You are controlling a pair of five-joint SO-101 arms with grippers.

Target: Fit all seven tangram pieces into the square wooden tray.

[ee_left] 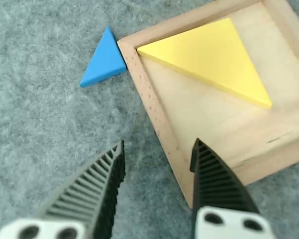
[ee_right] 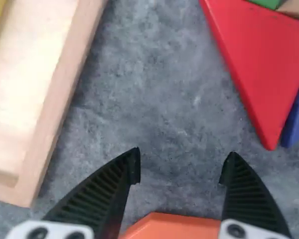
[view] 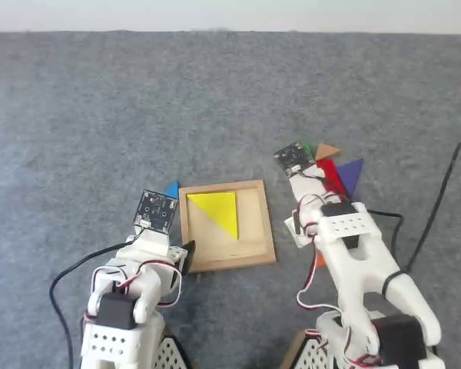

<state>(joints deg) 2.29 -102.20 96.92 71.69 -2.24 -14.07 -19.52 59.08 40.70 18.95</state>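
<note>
Over the tray [ee_left: 153, 115] rim, the left tool [ee_left: 159, 149] gapes wide; the right tool [ee_right: 184, 159] is wide too. Lowering could shove the tray, dislodging the yellow triangle [ee_left: 209, 55].

the tray [view: 229, 262] lies on the tabletop [view: 100, 108], before the two arms. the large triangle [view: 215, 211] lies inside the tray, in its rear left part. the small triangle [view: 171, 189] lies outside, touching the tray's rear left corner. the piece cluster [view: 336, 171] lies right of the tray, apart from it. the left jaws stand either side of the tray's left rim, near its front corner. the right jaws stand between the tray and the piece cluster, with a single piece [ee_right: 172, 226] close by.
</note>
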